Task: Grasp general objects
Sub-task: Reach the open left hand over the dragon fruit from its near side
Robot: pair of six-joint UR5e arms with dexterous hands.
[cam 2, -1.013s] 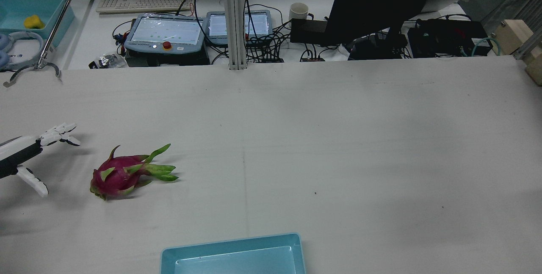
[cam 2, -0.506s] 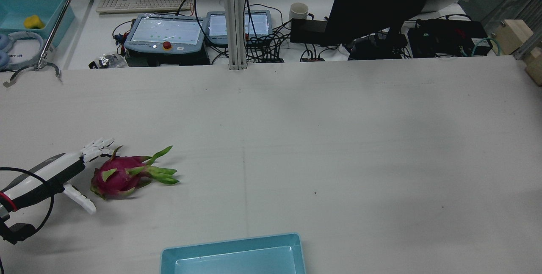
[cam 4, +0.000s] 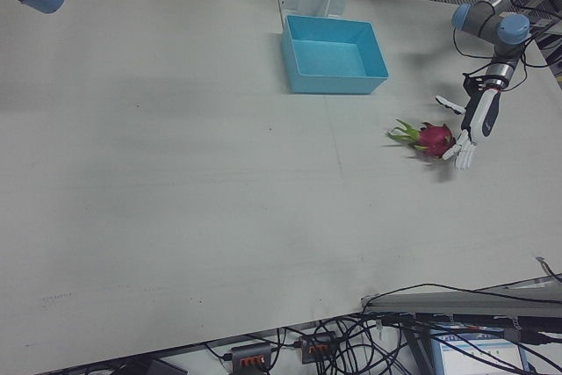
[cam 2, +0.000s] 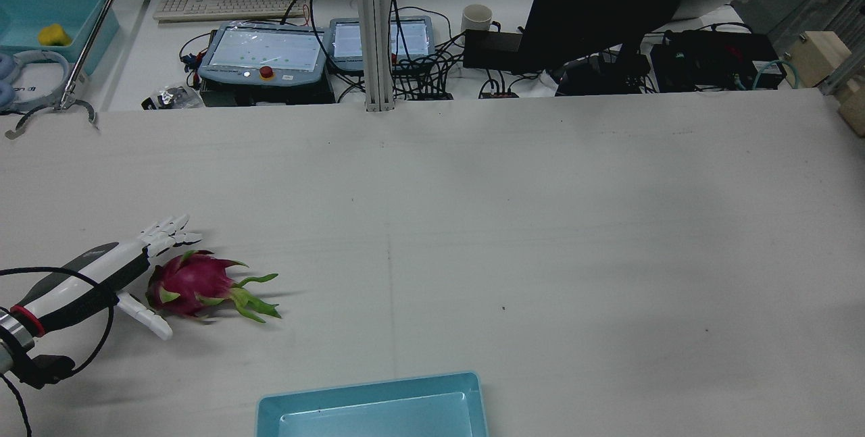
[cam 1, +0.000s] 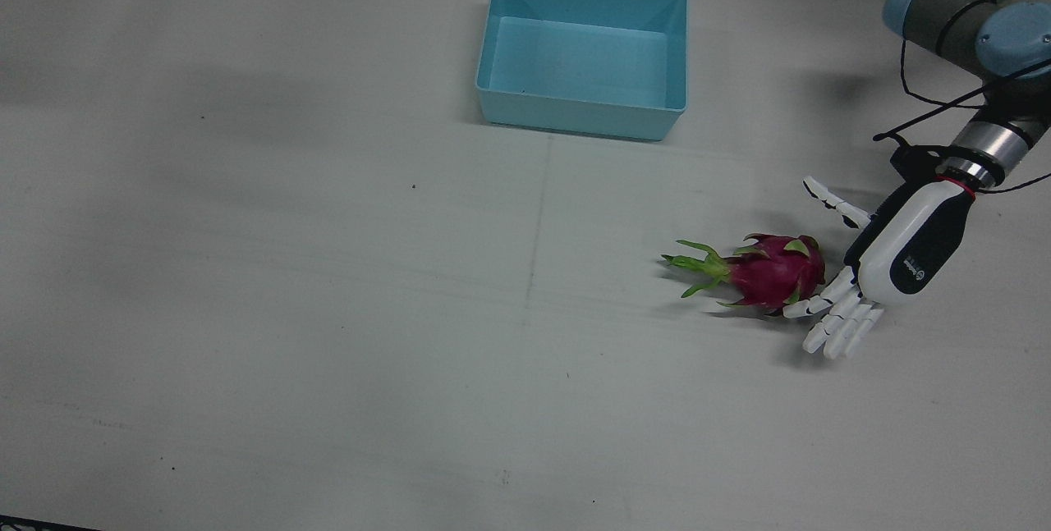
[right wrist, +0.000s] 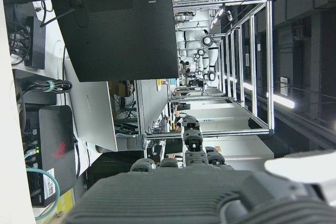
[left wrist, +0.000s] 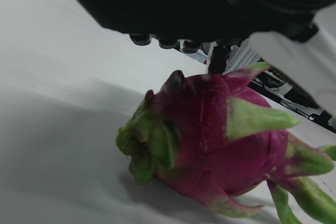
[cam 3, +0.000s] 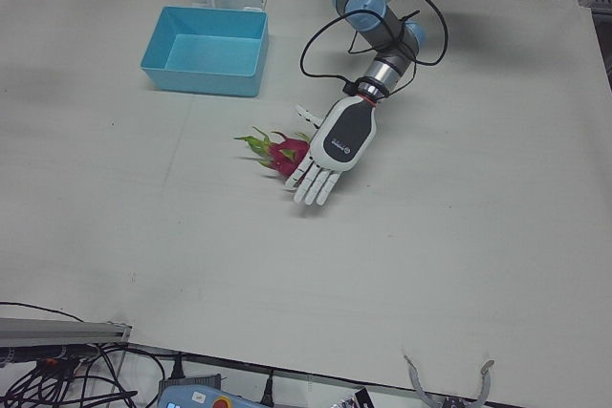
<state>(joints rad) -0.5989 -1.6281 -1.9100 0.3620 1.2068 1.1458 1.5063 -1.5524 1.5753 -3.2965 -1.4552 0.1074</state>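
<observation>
A pink dragon fruit (cam 2: 196,281) with green leafy tips lies on the white table; it also shows in the front view (cam 1: 772,270), the left-front view (cam 3: 284,152), the right-front view (cam 4: 432,139) and close up in the left hand view (left wrist: 220,145). My left hand (cam 2: 118,275) is open, fingers spread, flat against the fruit's outer side with the thumb on the near side; it shows in the front view (cam 1: 862,276), left-front view (cam 3: 330,155) and right-front view (cam 4: 470,133). It touches the fruit without closing on it. My right hand shows its dark palm and fingers along the bottom of the right hand view (right wrist: 210,192).
A light blue bin (cam 1: 585,55) stands at the robot's edge of the table, seen also in the rear view (cam 2: 372,406). Behind the table's far edge are pendants (cam 2: 263,52), a keyboard, a monitor (cam 2: 608,11) and cables.
My left hand moved right across the table to the dragon fruit and pressed against it. The fruit turned and shifted a little, its green tips now pointing lower.
</observation>
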